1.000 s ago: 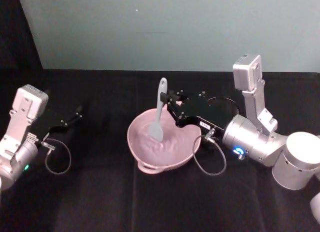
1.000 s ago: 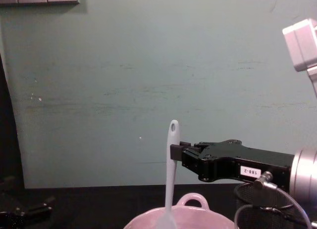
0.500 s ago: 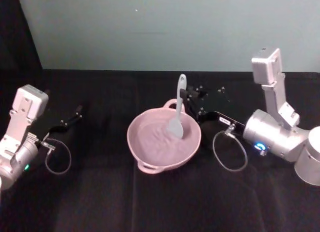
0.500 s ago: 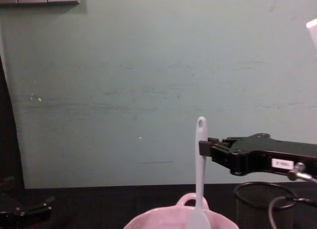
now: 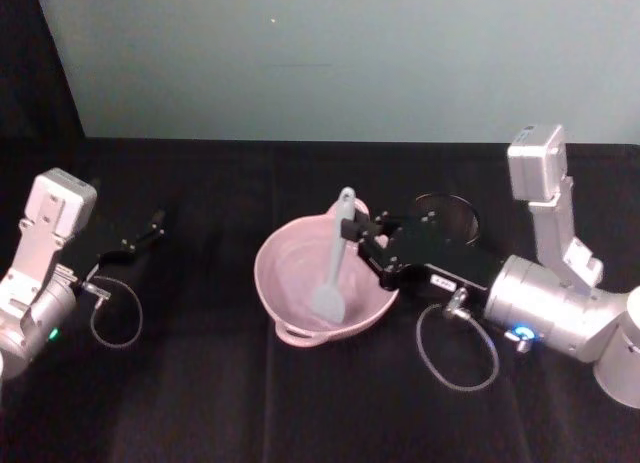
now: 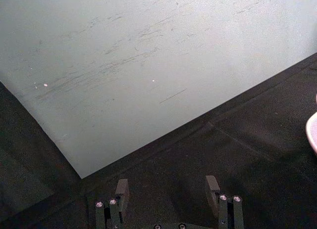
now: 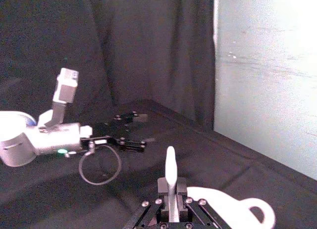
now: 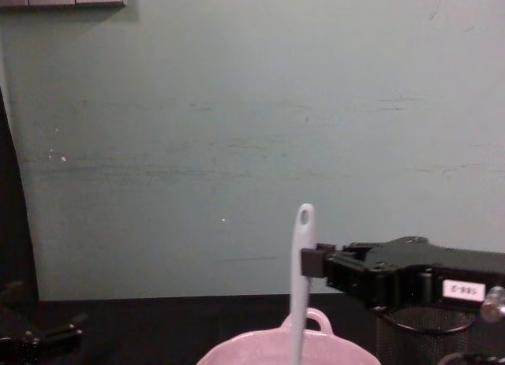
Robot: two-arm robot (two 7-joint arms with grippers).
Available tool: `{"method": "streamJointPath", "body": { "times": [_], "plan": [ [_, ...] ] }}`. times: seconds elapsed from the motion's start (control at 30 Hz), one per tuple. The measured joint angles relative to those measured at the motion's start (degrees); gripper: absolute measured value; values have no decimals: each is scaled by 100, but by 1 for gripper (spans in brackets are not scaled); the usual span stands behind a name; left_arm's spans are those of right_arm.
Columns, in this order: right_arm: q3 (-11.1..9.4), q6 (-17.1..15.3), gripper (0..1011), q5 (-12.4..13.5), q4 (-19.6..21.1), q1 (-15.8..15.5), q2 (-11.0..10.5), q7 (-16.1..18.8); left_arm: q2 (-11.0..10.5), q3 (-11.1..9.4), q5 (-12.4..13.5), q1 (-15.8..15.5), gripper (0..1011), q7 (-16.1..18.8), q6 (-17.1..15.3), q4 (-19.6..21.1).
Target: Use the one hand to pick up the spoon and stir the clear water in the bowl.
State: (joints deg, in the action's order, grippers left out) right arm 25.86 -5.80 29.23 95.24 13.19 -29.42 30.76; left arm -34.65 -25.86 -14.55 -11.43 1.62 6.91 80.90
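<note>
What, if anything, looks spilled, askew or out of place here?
Nothing stands out. The right pincer grips the spoon by its handle, head down inside the bowl, which sits level on the black cloth with no visible spill. The left pincer rests open at the left.

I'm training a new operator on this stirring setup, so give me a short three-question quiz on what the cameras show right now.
1. True or false: the fingers of the right gripper are shut on the handle of the spoon.
2. The spoon's head is: A) inside the bowl; B) beside the bowl; C) high above the bowl.
3. Fill in: the left gripper, parked on the left, has its fingers ____.
Key: 1 true; 2 A; 3 open.
</note>
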Motion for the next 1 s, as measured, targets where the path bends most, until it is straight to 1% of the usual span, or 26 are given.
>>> {"method": "streamJointPath", "body": {
  "times": [0.13,0.17,0.27,0.3,0.37,0.43,0.47,0.6,0.7,0.77,0.93,1.0],
  "plan": [
    [172,97,100,-20,-100,91,154,-14,0,0,0,0,1011,0,0,0],
    [172,97,100,-20,-100,91,154,-14,0,0,0,0,1011,0,0,0],
    [265,241,100,-110,-256,197,285,-56,0,0,0,0,1011,0,0,0],
    [295,355,100,-171,-370,258,362,-82,0,0,0,0,1011,0,0,0],
    [320,479,100,-243,-539,355,473,-117,0,0,0,0,1011,0,0,0],
    [328,536,100,-288,-631,408,536,-142,0,0,0,0,1011,0,0,0],
    [329,589,100,-338,-746,465,592,-175,0,0,0,0,1011,0,0,0],
    [300,688,100,-464,-995,592,700,-260,0,0,0,0,1011,0,0,0],
    [259,726,100,-588,-1148,670,740,-330,0,0,0,0,1011,0,0,0],
    [214,751,100,-667,-1232,699,750,-373,0,0,0,0,1011,0,0,0],
    [124,805,100,-768,-1278,705,736,-416,0,0,0,0,1011,0,0,0],
    [48,794,100,-803,-1220,654,666,-412,0,0,0,0,1011,0,0,0]
  ]
}}
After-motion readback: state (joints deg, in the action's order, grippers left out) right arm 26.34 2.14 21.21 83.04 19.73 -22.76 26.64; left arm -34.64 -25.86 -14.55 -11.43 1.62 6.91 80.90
